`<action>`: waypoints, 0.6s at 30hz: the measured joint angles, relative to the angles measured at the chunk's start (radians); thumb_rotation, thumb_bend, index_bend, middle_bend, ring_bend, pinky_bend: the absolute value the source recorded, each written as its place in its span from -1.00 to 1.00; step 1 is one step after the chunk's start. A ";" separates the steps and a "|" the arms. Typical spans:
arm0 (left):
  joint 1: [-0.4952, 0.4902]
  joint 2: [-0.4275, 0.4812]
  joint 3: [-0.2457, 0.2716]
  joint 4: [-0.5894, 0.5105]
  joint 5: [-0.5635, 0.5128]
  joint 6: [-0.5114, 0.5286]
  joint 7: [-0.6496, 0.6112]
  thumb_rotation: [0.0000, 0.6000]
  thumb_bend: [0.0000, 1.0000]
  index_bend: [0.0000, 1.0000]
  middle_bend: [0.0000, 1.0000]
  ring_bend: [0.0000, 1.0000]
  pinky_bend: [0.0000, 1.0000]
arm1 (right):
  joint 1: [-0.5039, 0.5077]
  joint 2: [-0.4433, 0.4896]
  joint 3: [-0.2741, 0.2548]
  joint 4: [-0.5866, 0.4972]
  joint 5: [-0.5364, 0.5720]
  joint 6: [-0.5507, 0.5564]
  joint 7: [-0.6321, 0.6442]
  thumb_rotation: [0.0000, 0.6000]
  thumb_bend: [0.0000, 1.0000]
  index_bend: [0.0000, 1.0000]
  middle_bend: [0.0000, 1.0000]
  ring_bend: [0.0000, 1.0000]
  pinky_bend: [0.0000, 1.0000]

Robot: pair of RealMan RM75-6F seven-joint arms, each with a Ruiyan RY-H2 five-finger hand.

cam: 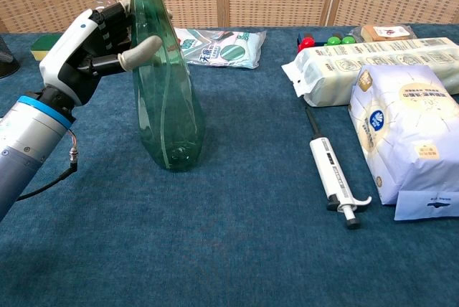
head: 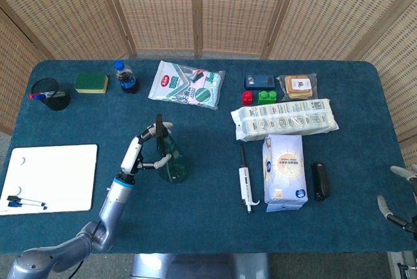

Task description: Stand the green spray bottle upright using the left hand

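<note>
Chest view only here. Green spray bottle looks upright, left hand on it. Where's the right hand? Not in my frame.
Observer: The right hand is at the table's near right edge, fingers apart, holding nothing, far from the green spray bottle.
Operator: Anything left of the left arm?
Observer: A whiteboard lies flat to the left of the left hand, with markers on its near corner.
Operator: And past the white bag?
Observer: A black object lies just right of the white bag; I can't tell what it is.
</note>
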 measured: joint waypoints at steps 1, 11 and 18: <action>0.002 0.002 0.002 -0.001 0.001 0.001 0.001 0.49 -0.34 -0.34 -0.50 -0.59 -0.12 | 0.000 0.001 0.000 0.000 0.000 0.001 0.001 1.00 -0.25 -0.51 -0.43 -0.78 -0.66; 0.009 0.011 0.010 0.004 0.012 0.016 0.016 0.45 -0.34 -0.34 -0.52 -0.62 -0.15 | -0.002 0.001 0.000 -0.003 -0.004 0.006 0.004 1.00 -0.25 -0.51 -0.43 -0.78 -0.66; 0.013 0.015 0.030 0.005 0.031 0.027 0.016 0.28 -0.34 -0.34 -0.52 -0.63 -0.17 | -0.003 0.001 0.000 -0.003 -0.004 0.008 0.003 1.00 -0.25 -0.51 -0.42 -0.78 -0.66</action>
